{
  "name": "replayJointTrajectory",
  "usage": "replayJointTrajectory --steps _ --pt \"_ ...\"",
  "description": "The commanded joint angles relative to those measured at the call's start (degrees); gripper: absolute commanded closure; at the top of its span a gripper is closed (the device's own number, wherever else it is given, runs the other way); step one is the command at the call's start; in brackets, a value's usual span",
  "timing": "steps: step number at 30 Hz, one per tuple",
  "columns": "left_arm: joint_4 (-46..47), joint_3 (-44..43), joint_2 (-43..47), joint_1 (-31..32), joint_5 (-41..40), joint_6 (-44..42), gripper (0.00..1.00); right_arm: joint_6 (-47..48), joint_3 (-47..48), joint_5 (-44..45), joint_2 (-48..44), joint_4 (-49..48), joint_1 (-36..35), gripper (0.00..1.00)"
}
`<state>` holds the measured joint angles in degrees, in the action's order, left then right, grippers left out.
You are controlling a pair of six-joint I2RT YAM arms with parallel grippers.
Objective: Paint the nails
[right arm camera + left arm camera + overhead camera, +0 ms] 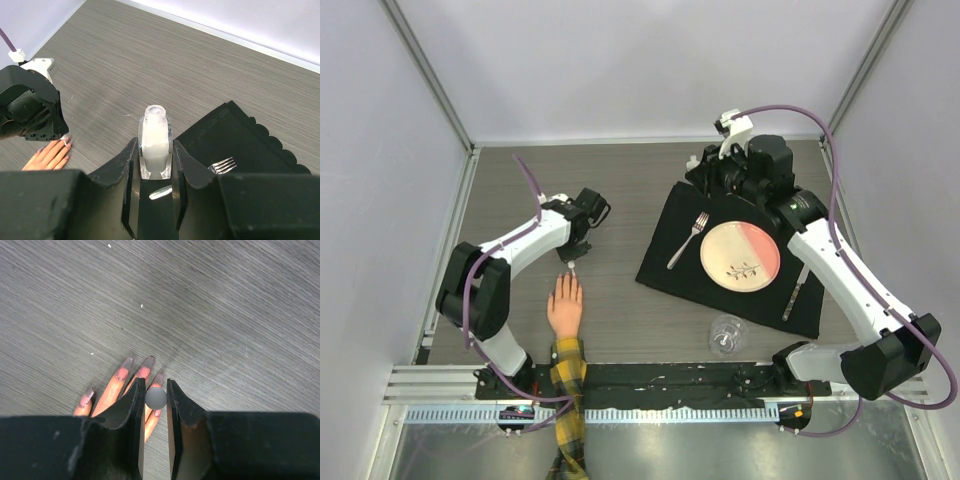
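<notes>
The left gripper point(155, 385), jaws clamped on a grey round-topped brush cap point(155, 398), is hovering over the long pinkish nails point(124, 363) of the peach fake hand point(564, 305) at near left, while the right gripper point(155, 150) is squeezing an open clear polish bottle point(155, 131) far right, so painting looks underway, though how far I cannot tell.

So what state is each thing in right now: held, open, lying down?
left gripper: shut on the brush cap.
brush cap: held over the fake hand's fingertips.
right gripper: shut on the polish bottle.
polish bottle: upright, uncapped.
fake hand: lying flat, palm down.
nails: tinted pink and grey.
fork: lying on the placemat.
</notes>
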<state>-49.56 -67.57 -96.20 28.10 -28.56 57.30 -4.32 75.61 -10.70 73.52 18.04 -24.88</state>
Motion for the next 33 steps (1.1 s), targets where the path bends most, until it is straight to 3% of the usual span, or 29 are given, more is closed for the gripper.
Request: replayJointTrajectory --steps 1,33 --pt "-0.3 0.7 -0.2 -0.4 -1.0 1.9 1.0 0.1 1.6 -1.1 -0.1 -2.9 0.3 1.0" --pt "0.0 -1.3 -2.5 -1.1 -0.4 1.2 1.0 0.1 1.7 -1.8 0.7 -3.2 0.5 1.0"
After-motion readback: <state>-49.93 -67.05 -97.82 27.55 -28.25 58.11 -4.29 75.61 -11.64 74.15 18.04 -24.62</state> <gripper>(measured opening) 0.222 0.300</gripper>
